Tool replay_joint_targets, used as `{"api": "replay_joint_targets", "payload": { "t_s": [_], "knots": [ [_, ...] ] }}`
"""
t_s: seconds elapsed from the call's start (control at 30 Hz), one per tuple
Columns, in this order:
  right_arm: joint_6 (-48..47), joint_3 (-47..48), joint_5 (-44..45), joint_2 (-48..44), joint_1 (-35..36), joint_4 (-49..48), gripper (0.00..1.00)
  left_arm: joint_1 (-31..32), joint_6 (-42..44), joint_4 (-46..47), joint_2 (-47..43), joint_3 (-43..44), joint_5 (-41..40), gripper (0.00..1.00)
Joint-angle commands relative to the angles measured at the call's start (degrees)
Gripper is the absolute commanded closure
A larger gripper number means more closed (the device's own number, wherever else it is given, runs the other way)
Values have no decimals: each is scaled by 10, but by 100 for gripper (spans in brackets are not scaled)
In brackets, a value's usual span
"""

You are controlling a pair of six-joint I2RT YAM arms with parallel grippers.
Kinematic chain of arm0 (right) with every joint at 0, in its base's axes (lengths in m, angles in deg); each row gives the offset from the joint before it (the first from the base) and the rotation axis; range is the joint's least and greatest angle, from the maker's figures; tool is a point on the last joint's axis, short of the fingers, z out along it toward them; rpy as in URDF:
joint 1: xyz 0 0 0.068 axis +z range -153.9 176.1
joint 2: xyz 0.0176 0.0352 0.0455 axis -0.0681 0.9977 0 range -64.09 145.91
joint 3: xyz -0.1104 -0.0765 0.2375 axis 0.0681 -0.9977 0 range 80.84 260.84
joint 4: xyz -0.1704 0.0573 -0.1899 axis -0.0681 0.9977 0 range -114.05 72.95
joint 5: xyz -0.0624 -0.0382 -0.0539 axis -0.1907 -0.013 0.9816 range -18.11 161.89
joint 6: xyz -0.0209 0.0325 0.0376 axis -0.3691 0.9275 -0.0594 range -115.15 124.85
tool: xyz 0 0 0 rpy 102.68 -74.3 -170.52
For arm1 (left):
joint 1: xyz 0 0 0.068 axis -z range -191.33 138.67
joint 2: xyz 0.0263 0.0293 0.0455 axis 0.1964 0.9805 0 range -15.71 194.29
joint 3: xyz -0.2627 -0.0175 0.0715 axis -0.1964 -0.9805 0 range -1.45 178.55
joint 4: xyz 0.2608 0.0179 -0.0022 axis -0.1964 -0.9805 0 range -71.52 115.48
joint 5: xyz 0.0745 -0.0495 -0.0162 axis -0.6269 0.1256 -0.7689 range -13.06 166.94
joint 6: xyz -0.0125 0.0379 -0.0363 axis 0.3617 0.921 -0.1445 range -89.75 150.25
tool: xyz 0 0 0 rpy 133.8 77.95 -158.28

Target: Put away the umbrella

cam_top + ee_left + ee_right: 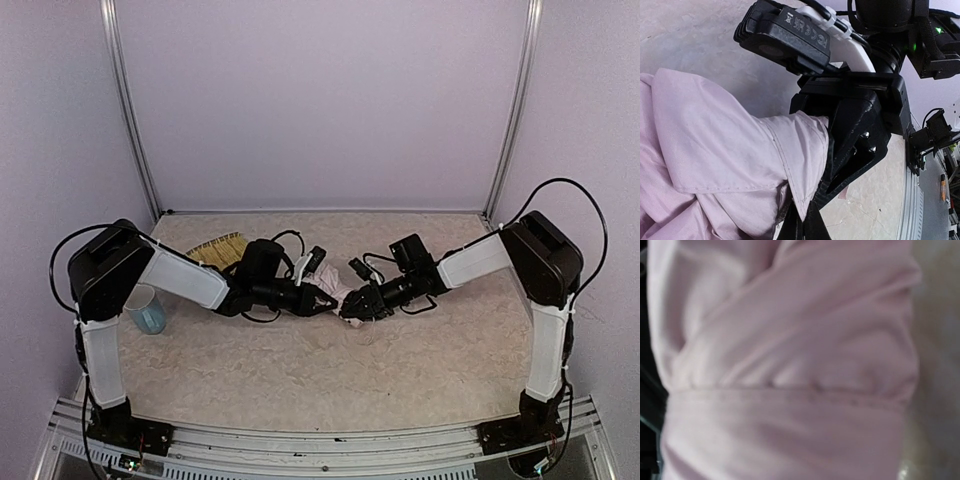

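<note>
I have both arms meeting at the middle of the table (pixel 300 380), and the umbrella (pixel 336 284) lies there between them as a rumpled bundle of pale pink fabric, not yet neatly folded. I cannot make out its shaft or handle in any view.

The left gripper (pixel 322 298) comes in from the left with its fingers pressed together. In the left wrist view the cloth gathers down toward them, so I judge it is pinching a thin fold to anchor that end. The fingers themselves sit at the very bottom edge of that view, so I am not certain of it.

The right gripper (pixel 826 162) comes in from the right, and its jaws are closed on a hemmed flap of the fabric. The right wrist view is nothing but blurred pink, which fits a tool buried in cloth.

Holding the bundle from opposite sides makes sense: one end stays put while the other draws the loose panel around.

The bamboo tray (pixel 218 248) sits far left behind the left arm, and a blue cup (pixel 148 310) stands near the left edge; both are well apart from the work.
</note>
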Motion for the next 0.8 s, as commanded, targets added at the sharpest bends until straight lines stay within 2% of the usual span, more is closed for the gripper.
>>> {"api": "replay_joint_targets", "payload": {
  "t_s": [0.0,0.13,0.23,0.33,0.47,0.63,0.77],
  "knots": [
    [50,13,24,8,-44,-73,100,0,-36,-22,41,-27,52,100],
    [66,10,25,26,-44,-88,100,-23,-79,-57,107,0,56,100],
    [76,7,29,35,-44,-100,100,-27,-87,-63,142,7,52,100],
    [79,4,29,40,-43,-106,100,-31,-79,-108,174,36,32,100],
    [71,4,38,35,-38,-98,100,-41,-96,-111,211,50,45,100],
    [56,-1,33,19,-27,-102,100,-56,-111,-121,222,52,5,83],
    [55,-11,30,5,-25,-116,100,-60,-112,-125,208,48,-27,77]
  ]
}}
